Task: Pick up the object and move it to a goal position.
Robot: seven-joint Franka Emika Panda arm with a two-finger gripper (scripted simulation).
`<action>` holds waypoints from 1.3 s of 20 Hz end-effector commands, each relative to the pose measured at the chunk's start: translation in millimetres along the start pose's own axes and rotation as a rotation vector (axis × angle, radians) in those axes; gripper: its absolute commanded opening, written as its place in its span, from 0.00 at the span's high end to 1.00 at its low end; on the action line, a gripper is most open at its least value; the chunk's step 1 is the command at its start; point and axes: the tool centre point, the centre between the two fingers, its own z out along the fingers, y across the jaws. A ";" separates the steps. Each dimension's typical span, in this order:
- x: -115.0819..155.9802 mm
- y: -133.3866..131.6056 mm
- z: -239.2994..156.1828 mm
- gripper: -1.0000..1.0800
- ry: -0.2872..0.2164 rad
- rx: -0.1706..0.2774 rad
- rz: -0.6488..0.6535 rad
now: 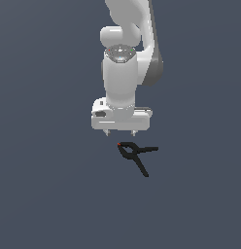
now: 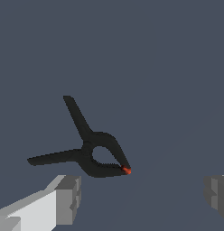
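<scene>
The object is a small black spring clamp (image 1: 135, 153) with two thin splayed handles and a looped jaw with a tiny red tip. It lies flat on the dark grey surface in the exterior view, just below and slightly to the exterior view's right of my white gripper (image 1: 121, 132). The gripper hangs above it, open and empty, its short fingertips wide apart. In the wrist view the clamp (image 2: 89, 146) lies ahead of the gap between the two grey fingers (image 2: 68, 198), not between them. The gripper (image 2: 143, 194) touches nothing.
The plain dark grey surface (image 1: 49, 194) fills both views. The white arm (image 1: 123, 63) rises out of the top of the exterior view. No other objects, containers or goal marker are in view.
</scene>
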 end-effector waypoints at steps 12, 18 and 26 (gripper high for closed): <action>-3.3 6.7 9.0 0.38 -0.013 -0.002 0.003; 6.8 -2.2 22.2 0.38 0.003 -0.008 -0.053; 33.2 -32.2 63.0 0.38 0.052 -0.019 -0.221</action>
